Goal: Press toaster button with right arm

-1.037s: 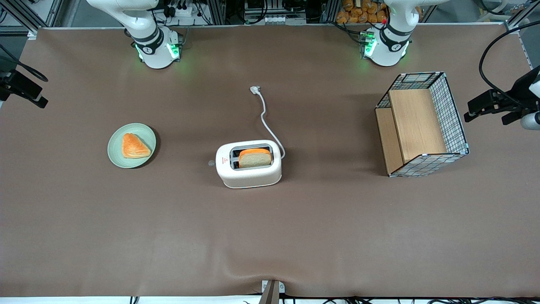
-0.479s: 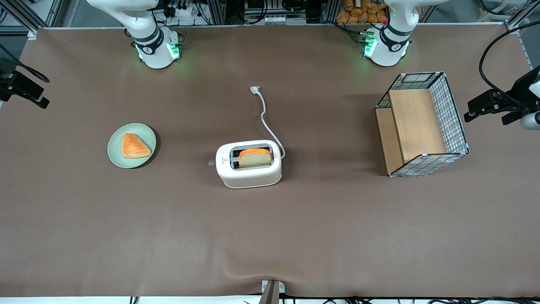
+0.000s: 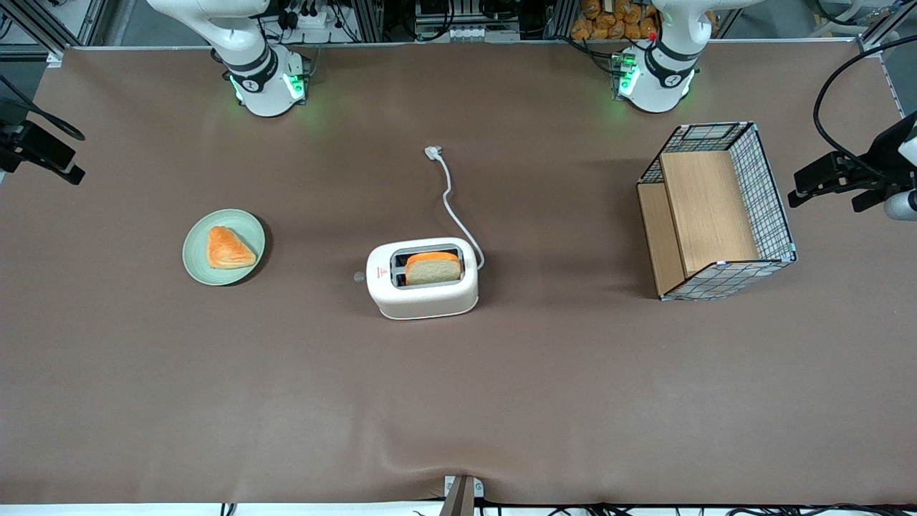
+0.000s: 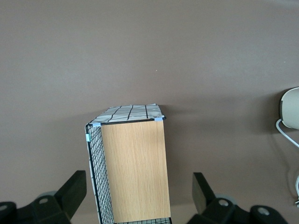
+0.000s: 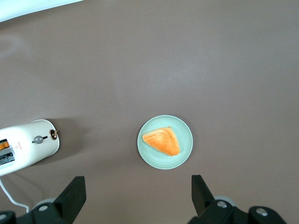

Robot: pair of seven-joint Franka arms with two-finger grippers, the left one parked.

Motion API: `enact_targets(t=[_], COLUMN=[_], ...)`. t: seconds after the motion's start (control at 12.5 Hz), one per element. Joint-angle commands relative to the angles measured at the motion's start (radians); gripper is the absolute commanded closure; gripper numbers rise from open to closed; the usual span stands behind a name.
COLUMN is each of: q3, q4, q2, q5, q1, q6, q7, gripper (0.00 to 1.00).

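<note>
The cream-white toaster [image 3: 423, 278] stands mid-table with a slice of bread [image 3: 433, 267] in one slot; its white cord [image 3: 453, 204] trails toward the arm bases. The small grey button [image 3: 359, 276] sticks out of the short end that faces the working arm's end of the table. The right wrist view shows that end of the toaster [image 5: 28, 147] and the button [image 5: 39, 139]. My right gripper [image 3: 50, 156] hangs high at the working arm's end of the table, well away from the toaster. It [image 5: 138, 189] is open and empty, above bare table near the plate.
A pale green plate [image 3: 195, 264] with an orange pastry [image 3: 229, 248] lies between the gripper and the toaster, also in the right wrist view as plate [image 5: 184, 151]. A wire basket with wooden boards [image 3: 716, 211] stands toward the parked arm's end.
My gripper has barely shifted at the working arm's end of the table. Toaster, plate and basket stay where they were.
</note>
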Motion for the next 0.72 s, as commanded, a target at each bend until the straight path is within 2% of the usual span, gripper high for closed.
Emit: enact_targets(t=[0.0, 0.64], q3=[0.006, 0.006], q4=[-0.012, -0.012], q2=[-0.01, -0.009], q5=[-0.009, -0.009], q1=[-0.008, -0.01], q6=[-0.001, -0.007], q7=[-0.013, -0.033], gripper=[0.0, 0.0])
